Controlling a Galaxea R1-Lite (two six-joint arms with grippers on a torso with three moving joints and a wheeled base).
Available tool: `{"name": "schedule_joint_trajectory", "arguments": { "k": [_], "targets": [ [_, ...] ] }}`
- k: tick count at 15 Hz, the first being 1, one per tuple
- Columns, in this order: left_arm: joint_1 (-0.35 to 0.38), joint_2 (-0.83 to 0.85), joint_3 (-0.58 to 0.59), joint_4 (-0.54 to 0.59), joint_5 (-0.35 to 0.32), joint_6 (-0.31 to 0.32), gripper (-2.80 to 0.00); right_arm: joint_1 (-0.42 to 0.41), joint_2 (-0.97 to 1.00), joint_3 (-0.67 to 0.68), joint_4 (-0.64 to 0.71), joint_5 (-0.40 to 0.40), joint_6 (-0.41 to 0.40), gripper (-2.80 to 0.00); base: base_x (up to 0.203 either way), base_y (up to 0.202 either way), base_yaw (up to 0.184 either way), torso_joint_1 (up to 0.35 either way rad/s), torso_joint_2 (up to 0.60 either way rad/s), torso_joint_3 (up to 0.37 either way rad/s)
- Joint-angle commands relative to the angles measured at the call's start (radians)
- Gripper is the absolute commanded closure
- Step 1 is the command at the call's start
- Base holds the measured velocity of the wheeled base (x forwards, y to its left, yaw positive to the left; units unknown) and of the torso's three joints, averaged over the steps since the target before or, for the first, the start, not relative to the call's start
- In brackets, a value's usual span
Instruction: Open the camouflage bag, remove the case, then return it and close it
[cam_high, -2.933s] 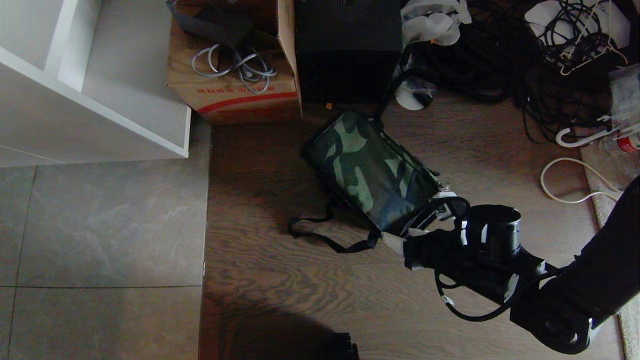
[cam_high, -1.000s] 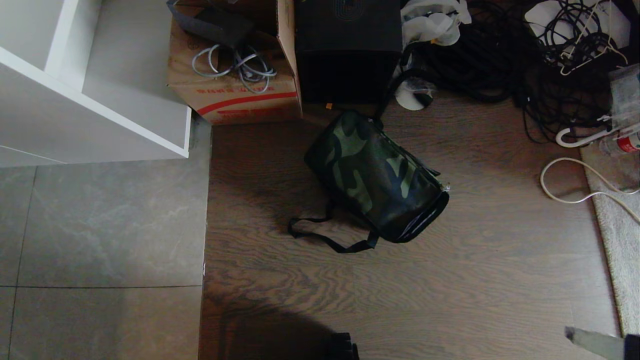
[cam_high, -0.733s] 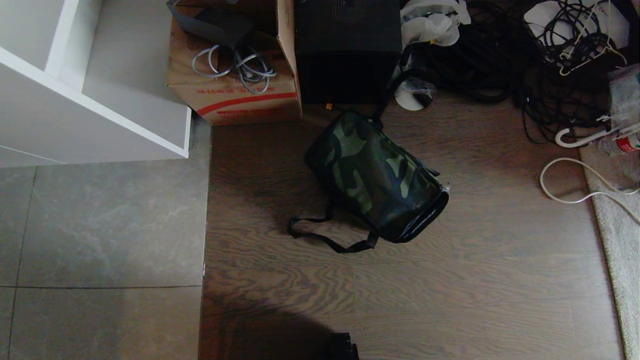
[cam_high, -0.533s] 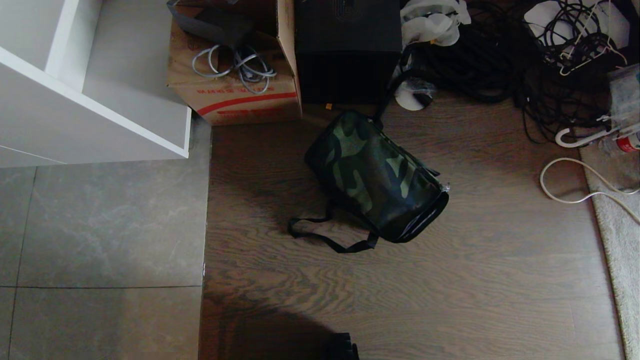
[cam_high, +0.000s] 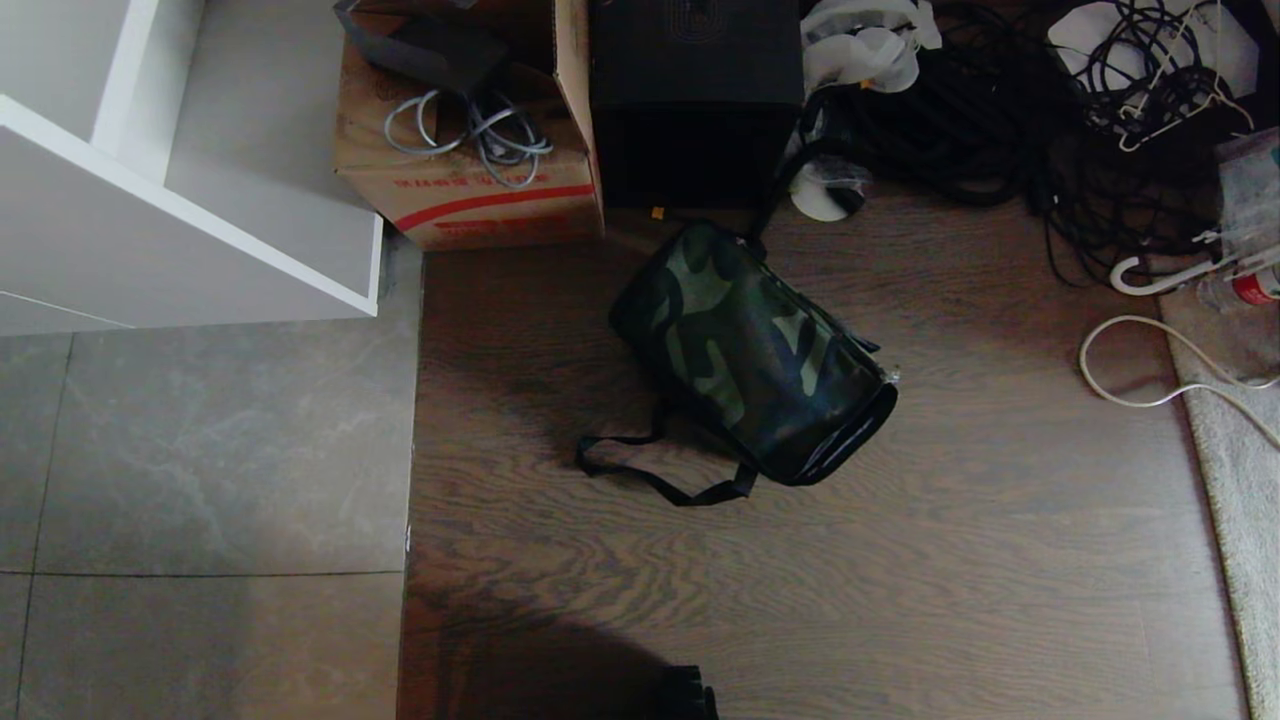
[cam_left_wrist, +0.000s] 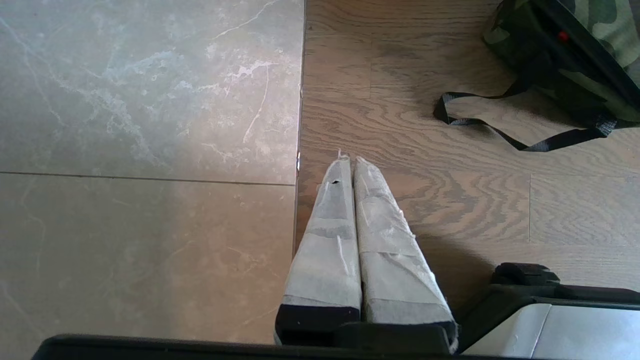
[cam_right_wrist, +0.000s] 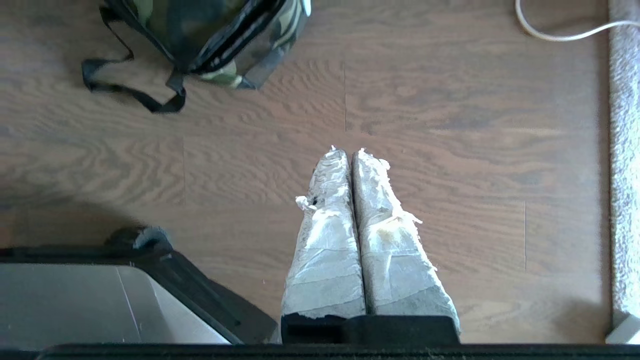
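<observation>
**Right arm gone from the head view; bag lies closed on the wood floor**

The right arm, which earlier reached to the near end of the camouflage bag (cam_high: 750, 355), has left the head view, and the bag's near end now sits closed and rounded where it was pulled before. The bag lies on its side on the wood floor (cam_high: 900, 580), its black strap (cam_high: 650, 478) trailing toward the robot. The case cannot be seen; it is presumably inside.

The right gripper (cam_right_wrist: 347, 152) hangs over bare floor well apart from the bag, its taped fingers pressed together and empty. The left gripper (cam_left_wrist: 348, 161) is parked near the seam with the grey tiles (cam_left_wrist: 150, 125), fingers likewise pressed together with nothing between them.

The task looks finished, so risks are small. Should the zipper not be fully run, the lid could gape. The loose strap could snag a finger or a wheel if the robot comes back in.

Behind the bag stand a cardboard box (cam_high: 470, 190) with a red stripe and a plain black box (cam_high: 695, 100), close enough to block any push away from the robot. Tangled cables (cam_high: 1000, 110) and a white cord (cam_high: 1130, 370) crowd the right side.
</observation>
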Motion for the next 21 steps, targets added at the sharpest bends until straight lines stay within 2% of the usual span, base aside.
{"name": "schedule_joint_trajectory", "arguments": {
  "k": [1,21],
  "targets": [
    [0.0,0.001,0.0,-0.001,0.0,0.0,0.0,0.0,-0.019,0.002,-0.001,0.001,0.002,0.0,0.0,0.0,0.0,0.0,0.0,0.0],
    [0.0,0.001,0.0,0.001,0.0,-0.002,0.0,0.0,-0.019,0.003,-0.001,-0.001,0.018,0.0,0.0,0.0,0.0,0.0,0.0,0.0]
  ]
}}
